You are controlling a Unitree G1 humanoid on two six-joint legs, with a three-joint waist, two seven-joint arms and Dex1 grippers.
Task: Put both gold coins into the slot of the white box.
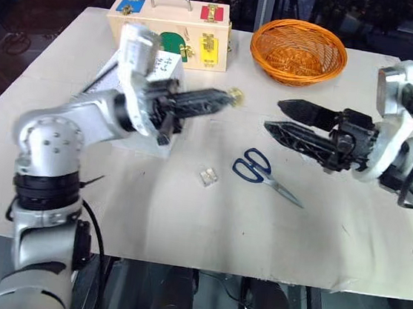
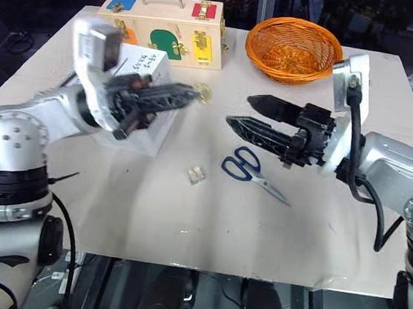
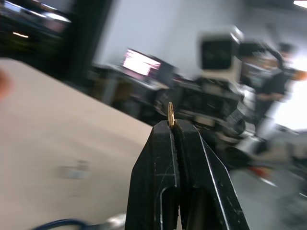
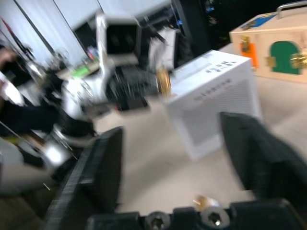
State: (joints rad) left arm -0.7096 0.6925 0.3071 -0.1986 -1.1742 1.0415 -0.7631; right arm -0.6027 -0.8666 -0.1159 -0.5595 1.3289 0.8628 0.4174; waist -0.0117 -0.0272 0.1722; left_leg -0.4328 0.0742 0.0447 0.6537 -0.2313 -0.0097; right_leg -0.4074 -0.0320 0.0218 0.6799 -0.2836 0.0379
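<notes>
Spanning a dark room, pale table point(image 1: 147, 215) with scissors point(image 1: 264, 174), orange basket point(image 1: 299, 52).

white box point(image 2: 147, 129) mostly hidden behind left arm, its slot unseen

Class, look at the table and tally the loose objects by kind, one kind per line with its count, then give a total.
Shiny gold coin, pinched in the left gripper: 1
White cardboard box: 1
Wooden case with coloured latches: 1
Orange wicker basket: 1
Blue-handled scissors: 1
Small clear plastic block: 1
Total: 6
</notes>
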